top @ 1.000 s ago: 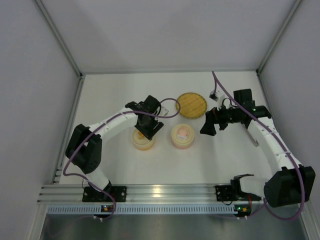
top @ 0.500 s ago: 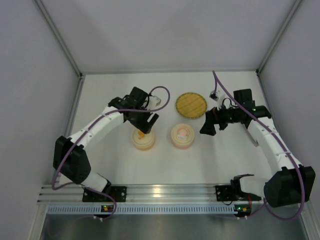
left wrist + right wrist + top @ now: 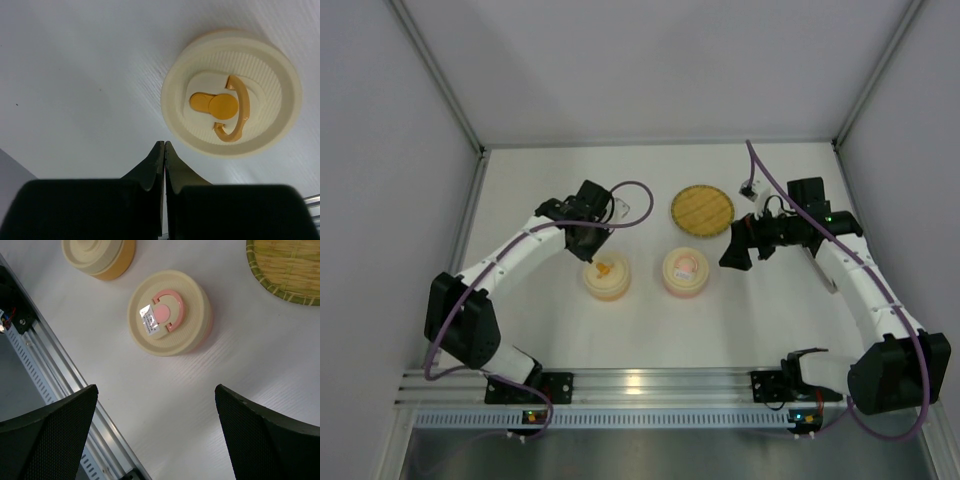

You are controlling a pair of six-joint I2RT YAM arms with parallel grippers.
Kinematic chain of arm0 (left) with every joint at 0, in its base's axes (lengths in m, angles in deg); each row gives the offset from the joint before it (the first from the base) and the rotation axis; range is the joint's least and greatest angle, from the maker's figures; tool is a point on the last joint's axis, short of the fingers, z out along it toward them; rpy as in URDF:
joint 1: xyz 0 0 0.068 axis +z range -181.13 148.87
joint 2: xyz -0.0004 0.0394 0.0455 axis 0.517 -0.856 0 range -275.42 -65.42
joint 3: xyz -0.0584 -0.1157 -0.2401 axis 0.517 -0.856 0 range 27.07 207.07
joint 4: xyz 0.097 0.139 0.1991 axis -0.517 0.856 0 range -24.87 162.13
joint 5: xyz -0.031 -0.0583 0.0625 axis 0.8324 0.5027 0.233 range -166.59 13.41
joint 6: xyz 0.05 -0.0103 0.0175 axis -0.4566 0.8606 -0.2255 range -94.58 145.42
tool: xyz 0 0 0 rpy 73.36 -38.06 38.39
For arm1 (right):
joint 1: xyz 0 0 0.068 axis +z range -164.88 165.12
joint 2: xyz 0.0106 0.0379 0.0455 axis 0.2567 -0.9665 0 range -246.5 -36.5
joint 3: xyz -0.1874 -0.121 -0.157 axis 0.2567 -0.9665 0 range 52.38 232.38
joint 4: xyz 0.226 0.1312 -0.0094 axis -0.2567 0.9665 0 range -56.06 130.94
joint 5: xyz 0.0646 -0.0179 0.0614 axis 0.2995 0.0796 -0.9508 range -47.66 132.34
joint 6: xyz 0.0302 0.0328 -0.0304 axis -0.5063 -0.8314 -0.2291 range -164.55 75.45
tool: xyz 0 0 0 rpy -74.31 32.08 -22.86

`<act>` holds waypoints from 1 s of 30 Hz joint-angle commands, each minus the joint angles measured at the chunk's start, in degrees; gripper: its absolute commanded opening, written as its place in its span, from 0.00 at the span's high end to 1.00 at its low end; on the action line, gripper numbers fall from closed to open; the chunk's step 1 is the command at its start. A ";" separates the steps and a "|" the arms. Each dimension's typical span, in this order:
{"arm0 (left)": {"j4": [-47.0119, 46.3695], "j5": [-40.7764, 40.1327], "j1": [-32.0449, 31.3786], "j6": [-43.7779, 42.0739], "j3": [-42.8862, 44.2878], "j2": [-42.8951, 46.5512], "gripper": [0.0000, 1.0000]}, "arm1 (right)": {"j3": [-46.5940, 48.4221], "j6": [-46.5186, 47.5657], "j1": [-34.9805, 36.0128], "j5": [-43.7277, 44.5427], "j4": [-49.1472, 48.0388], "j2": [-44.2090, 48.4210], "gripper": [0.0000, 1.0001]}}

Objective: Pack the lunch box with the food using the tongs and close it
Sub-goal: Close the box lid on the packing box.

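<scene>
**Both lunch boxes lidded; left tool shut and empty, right tool wide**

Top view: two round cream lunch boxes stand side by side on the white bench (image 3: 650,335), apart from each other. The orange lunch box (image 3: 606,277) is on the left and the pink lunch box (image 3: 685,270) on the right. Both have lids on, so their contents are hidden. The woven plate (image 3: 676,210) lies behind the pink one, not touching it. Nothing lies on the plate. The left tool (image 3: 584,240) hangs just behind the orange box, and the right tool (image 3: 733,252) is just right of the pink box. A slim grey strip (image 3: 822,272) lies beside the right forearm, half hidden and too small to identify.

Left wrist view: the tool's fingers are pressed together, holding nothing. The orange box sits ahead to the right, clear of the tips, with a curved orange handle on its lid.

Right wrist view: the fingers stand wide at the bottom corners, with only bench between them. The pink lid carries a small sticker (image 3: 148,319). The orange box and the plate are cut off at the top edge.
</scene>
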 commanded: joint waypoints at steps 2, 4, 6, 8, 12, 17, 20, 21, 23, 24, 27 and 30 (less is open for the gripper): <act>-0.09 -4.95 -3.10 -0.42 -0.84 -1.30 0.98 | 2.51 -0.74 -1.11 -0.33 -2.68 0.41 0.01; -0.44 -5.56 -4.51 -0.24 -1.19 -1.83 0.99 | 2.51 -0.83 -1.20 -0.32 -2.68 0.41 0.01; -0.62 -6.18 -6.89 0.02 -1.89 -2.53 1.00 | 2.60 -0.83 -1.20 -0.15 -2.68 0.41 0.01; -0.71 -6.18 -9.08 0.28 -2.16 -3.23 1.00 | 2.69 -0.83 -1.37 0.20 -2.33 0.41 0.01; -0.79 -6.09 -12.60 1.77 -2.33 -4.90 1.00 | 2.69 -0.39 -2.07 0.29 -1.80 0.68 0.01; -1.15 -4.87 -15.68 2.31 -1.98 -6.57 1.00 | 2.95 0.23 -4.09 -0.32 -0.93 0.85 0.01; -1.76 -4.34 -16.21 2.48 -1.89 -8.07 1.00 | 3.13 0.84 -4.97 -0.67 -0.48 0.85 0.01; -1.85 -4.16 -16.21 2.66 -1.81 -8.51 1.00 | 3.13 1.28 -5.06 -0.76 -0.05 0.85 0.01; -2.20 -3.72 -16.21 2.74 -1.54 -9.65 1.00 | 3.22 1.54 -5.59 -1.03 0.22 0.85 0.01; -2.37 -3.20 -16.21 2.92 -1.46 -9.91 1.00 | 3.22 1.81 -5.85 -1.03 0.48 0.94 0.01; -2.64 -2.14 -16.21 3.18 -1.37 -10.88 1.00 | 3.22 2.34 -6.29 -1.12 1.01 1.12 0.01; -2.47 -1.52 -16.21 3.10 -0.58 -10.10 1.00 | 3.48 2.77 -6.38 -1.29 1.45 1.20 0.01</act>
